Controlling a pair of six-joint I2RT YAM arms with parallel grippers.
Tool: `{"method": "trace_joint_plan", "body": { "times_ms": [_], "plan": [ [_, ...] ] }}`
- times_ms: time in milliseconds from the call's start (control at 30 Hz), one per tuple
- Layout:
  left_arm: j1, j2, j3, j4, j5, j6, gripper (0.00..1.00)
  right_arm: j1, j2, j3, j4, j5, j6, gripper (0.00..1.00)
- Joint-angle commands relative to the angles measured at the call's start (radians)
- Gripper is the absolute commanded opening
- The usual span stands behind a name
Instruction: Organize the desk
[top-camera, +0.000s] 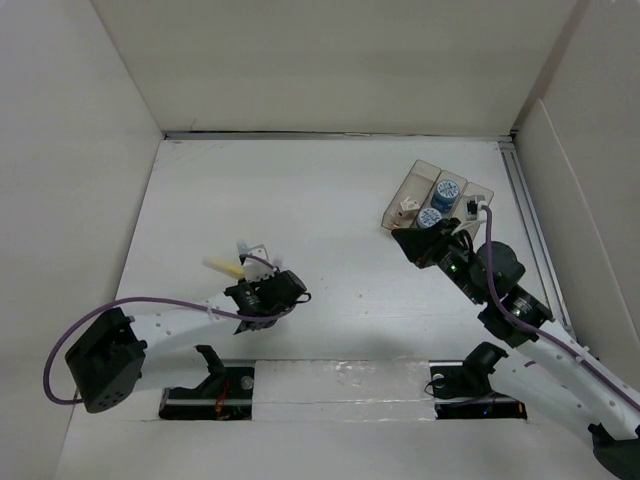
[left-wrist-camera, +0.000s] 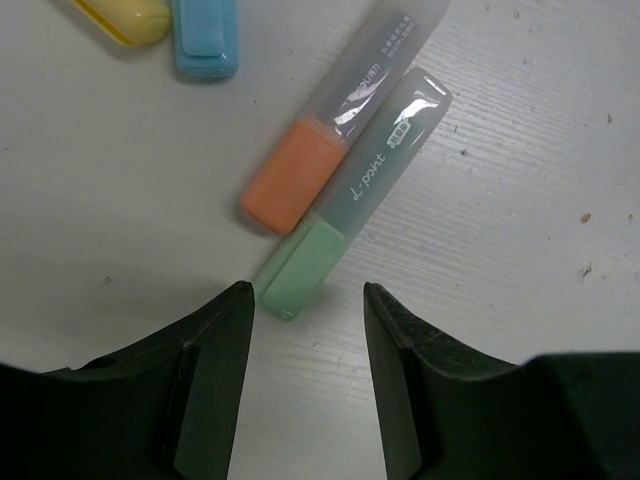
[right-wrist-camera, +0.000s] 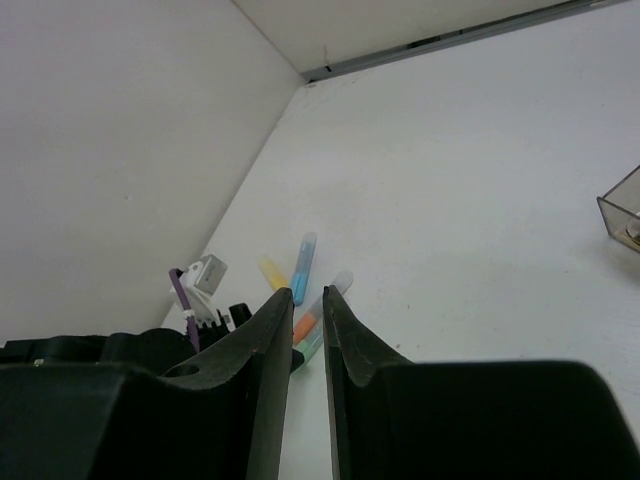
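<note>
The left tool (left-wrist-camera: 307, 296) hangs low over a cluster of markers at about 8 o'clock on the surface (top-camera: 330, 200), its jaws apart and holding nothing. In the left wrist view the green marker (left-wrist-camera: 345, 215) lies flat, running from 7 o'clock up to 1 o'clock, with its capped end just at the tip of the left jaw rather than centred in the gap. The orange marker (left-wrist-camera: 340, 110) lies touching it along its left side, and the blue marker (left-wrist-camera: 205, 40) and yellow marker (left-wrist-camera: 125, 15) lie apart at 11 o'clock. The step in hand looks like picking up the green marker. To do it well, the tool should probably shift toward 1 o'clock, turn so the jaws straddle the barrel crosswise, and come down without catching the orange one. Across the surface, the right tool (right-wrist-camera: 306, 300) sits with only a narrow slit between its jaws and nothing in it, just beside the clear tray (top-camera: 420, 172) at 2 o'clock, likely the markers' destination.
</note>
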Motion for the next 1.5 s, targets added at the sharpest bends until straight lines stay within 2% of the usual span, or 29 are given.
{"method": "trace_joint_plan", "body": {
  "times_ms": [0, 133, 300, 633, 767, 1033, 1467],
  "plan": [
    [0.004, 0.055, 0.045, -0.007, -0.063, -0.026, 0.44, 0.007, -0.006, 0.011, 0.040, 0.000, -0.010, 0.24],
    [0.004, 0.127, 0.082, -0.016, -0.084, -0.013, 0.48, 0.007, -0.008, 0.014, 0.038, -0.005, -0.013, 0.24],
    [0.004, 0.133, 0.080, 0.000, -0.089, 0.008, 0.51, 0.007, -0.009, 0.011, 0.037, -0.003, -0.013, 0.24],
    [0.004, 0.148, 0.085, 0.029, -0.107, 0.045, 0.52, 0.007, -0.009, 0.024, 0.034, -0.009, -0.015, 0.24],
    [0.056, 0.153, 0.068, 0.078, -0.069, 0.089, 0.51, 0.007, -0.013, 0.024, 0.031, -0.008, -0.013, 0.24],
    [0.056, 0.124, 0.057, 0.135, -0.047, 0.140, 0.50, 0.007, -0.009, 0.024, 0.026, -0.006, -0.010, 0.24],
    [0.056, 0.202, 0.082, 0.195, 0.000, 0.191, 0.48, 0.007, -0.014, 0.024, 0.023, 0.006, -0.009, 0.25]
  ]
}}
